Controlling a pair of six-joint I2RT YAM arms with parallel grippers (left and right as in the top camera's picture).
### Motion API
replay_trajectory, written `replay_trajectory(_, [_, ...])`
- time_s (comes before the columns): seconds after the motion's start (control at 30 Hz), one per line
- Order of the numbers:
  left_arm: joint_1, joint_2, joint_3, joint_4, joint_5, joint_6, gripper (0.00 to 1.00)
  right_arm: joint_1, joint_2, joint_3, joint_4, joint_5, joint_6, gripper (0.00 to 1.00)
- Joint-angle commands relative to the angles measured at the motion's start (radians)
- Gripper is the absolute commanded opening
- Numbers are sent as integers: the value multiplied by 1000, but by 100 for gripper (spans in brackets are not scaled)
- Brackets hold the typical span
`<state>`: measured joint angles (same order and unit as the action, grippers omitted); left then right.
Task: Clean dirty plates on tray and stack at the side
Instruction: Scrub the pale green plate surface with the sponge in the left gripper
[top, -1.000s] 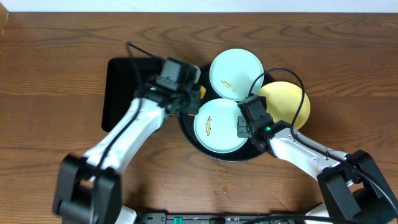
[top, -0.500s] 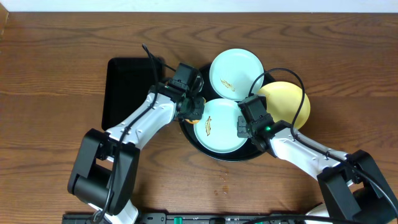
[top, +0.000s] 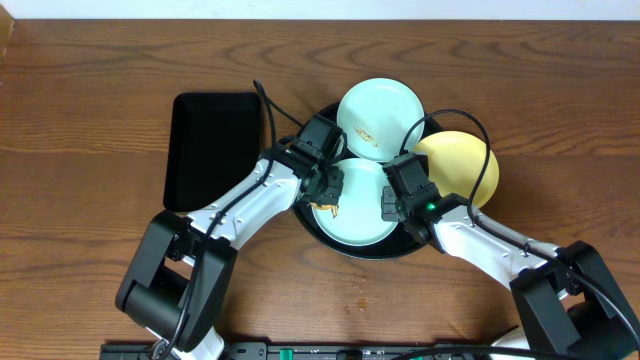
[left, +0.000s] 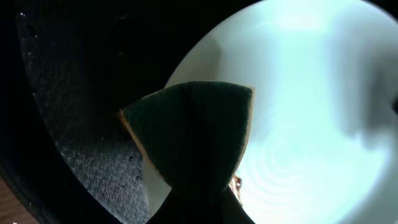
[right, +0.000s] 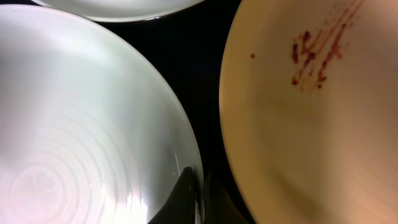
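Observation:
The round black tray (top: 312, 228) holds three plates. The front mint-blue plate (top: 358, 215) carries a brown smear near its left edge. My left gripper (top: 328, 190) is shut on a green-and-yellow sponge (left: 193, 130) that rests on that plate's left rim (left: 311, 112), beside the smear (left: 236, 182). My right gripper (top: 390, 205) is shut on the same plate's right rim (right: 196, 199). The second mint-blue plate (top: 379, 120), also smeared, sits at the back. The yellow plate (top: 460, 165) at the right shows a red-brown smear in the right wrist view (right: 317, 56).
A smaller rectangular black tray (top: 210, 150) lies to the left of the round tray. A few crumbs (top: 358, 290) lie on the brown wood table (top: 100, 80) in front of the round tray. Cables loop over the back plates.
My left arm has swung right from the rectangular tray's edge, bringing the sponge onto the front plate's left side. The right gripper and the plates have not moved.

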<state>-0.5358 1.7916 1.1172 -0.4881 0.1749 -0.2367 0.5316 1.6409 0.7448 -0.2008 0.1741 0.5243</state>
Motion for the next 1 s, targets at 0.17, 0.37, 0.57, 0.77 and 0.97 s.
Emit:
replay_trajectory(0.17, [0,2,-89,121,-30,-17,7,-1,28,-8,-9,1,-3,1])
replay_trajectory(0.37, [-1,2,-122,162,-30,-26,8,-1,28,-8,-8,1,-3,1])
replay_trajectory(0.57, [-1,2,-197,241,-29,-32,7,-1,28,-8,-8,1,-3,1])
replay_trajectory(0.77, [-1,2,-222,245,-26,-32,7,-1,28,-8,-8,1,-3,1])
replay_trajectory(0.97, [-26,2,-232,269,-26,-32,8,-1,28,-8,-8,1,-3,1])
